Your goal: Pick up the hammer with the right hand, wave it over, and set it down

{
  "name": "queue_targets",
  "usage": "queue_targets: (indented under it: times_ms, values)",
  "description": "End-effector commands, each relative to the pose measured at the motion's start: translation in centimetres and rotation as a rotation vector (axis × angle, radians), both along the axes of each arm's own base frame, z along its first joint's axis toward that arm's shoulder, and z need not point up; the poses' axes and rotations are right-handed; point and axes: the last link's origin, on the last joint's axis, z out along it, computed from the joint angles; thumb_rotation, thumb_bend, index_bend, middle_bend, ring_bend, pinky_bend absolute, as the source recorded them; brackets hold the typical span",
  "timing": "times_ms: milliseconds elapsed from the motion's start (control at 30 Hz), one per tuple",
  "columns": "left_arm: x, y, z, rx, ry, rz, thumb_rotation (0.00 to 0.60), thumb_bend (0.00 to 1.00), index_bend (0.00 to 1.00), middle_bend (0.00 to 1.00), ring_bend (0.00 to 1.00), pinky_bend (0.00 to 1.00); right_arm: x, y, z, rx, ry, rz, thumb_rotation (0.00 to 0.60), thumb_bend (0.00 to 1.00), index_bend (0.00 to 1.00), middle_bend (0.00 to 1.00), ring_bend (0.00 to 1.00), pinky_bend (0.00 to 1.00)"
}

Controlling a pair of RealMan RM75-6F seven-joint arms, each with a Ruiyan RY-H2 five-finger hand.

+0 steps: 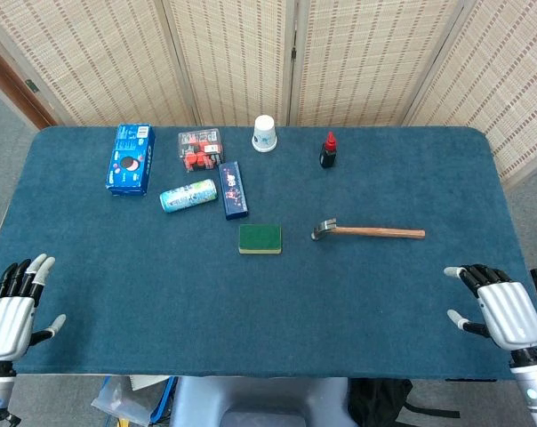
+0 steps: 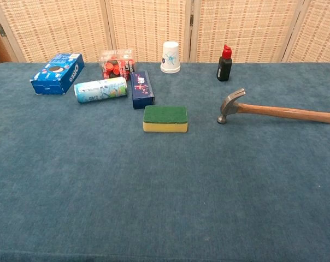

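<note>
Two hands visible in head view only, both at near table edge. Left hand (image 1: 11, 316) at near left corner, fingers spread, nothing held. Right hand (image 1: 500, 310) at near right corner, fingers spread, nothing held, well apart from hammer.

Hammer (image 1: 366, 231) flat on blue table cloth (image 1: 251, 302), right of centre. Metal head at left end, wooden handle extending right, roughly parallel to near table edge. Same hammer (image 2: 274, 111) in chest view: head resting on cloth, claw tilted up, handle running toward right frame edge. Untouched by either hand.

Sponge (image 1: 260, 238) just left of hammer head, green face up, yellow layer beneath; apart from hammer. Sponge (image 2: 165, 118) in chest view near centre.

Far row, left to right:
- Blue cookie box (image 1: 130, 158), lying flat.
- Light blue can (image 1: 188, 196), on its side, near cookie box.
- Clear container with red contents (image 1: 201, 149), behind can.
- Dark blue narrow box (image 1: 234, 189), flat, just beside can.
- White paper cup (image 1: 265, 133), upside down, near far edge.
- Small black bottle with red cap (image 1: 328, 150), upright, behind hammer head and well apart from it.

Woven folding screen (image 1: 251, 53) behind table.
</note>
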Motion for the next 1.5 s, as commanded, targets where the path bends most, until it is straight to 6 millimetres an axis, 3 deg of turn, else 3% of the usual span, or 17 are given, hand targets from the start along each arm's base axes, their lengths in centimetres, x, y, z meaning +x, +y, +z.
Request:
queue_targets:
  times_ms: [33, 467, 600, 833, 1100, 1500]
  values:
    - [-0.1, 0.0, -0.1, -0.003, 0.019, -0.004, 0.600, 0.20, 0.00, 0.00, 0.02, 0.00, 0.3, 0.0, -0.2, 0.004, -0.009, 0.009, 0.600, 0.16, 0.29, 0.33, 0.26, 0.33]
    - [-0.2, 0.1, -0.4, -0.009, -0.004, 0.008, 0.600, 0.20, 0.00, 0.00, 0.02, 0.00, 0.8, -0.7, -0.5, 0.000, -0.044, 0.006, 0.600, 0.16, 0.27, 0.32, 0.26, 0.33]
    - [-0.1, 0.1, -0.7, -0.025, -0.013, 0.006, 0.600, 0.20, 0.00, 0.00, 0.02, 0.00, 1.5, -2.5, -1.0, 0.028, -0.052, 0.021, 0.600, 0.16, 0.26, 0.31, 0.24, 0.33]
    - [-0.4, -0.3, -0.6, -0.019, -0.021, 0.020, 0.600, 0.20, 0.00, 0.00, 0.02, 0.00, 3.9, -7.4, -2.8, 0.112, -0.065, 0.053, 0.600, 0.16, 0.26, 0.30, 0.23, 0.33]
    - [-1.1, -0.8, -0.7, -0.023, -0.019, 0.051, 0.600, 0.20, 0.00, 0.00, 0.02, 0.00, 5.6, -14.1, -7.2, 0.197, -0.021, 0.049, 0.600, 0.16, 0.26, 0.29, 0.22, 0.32]
    - [-1.6, -1.4, -0.4, -0.023, -0.016, 0.084, 0.600, 0.20, 0.00, 0.00, 0.02, 0.00, 6.1, -19.1, -11.6, 0.256, -0.005, 0.019, 0.600, 0.16, 0.24, 0.22, 0.16, 0.23]
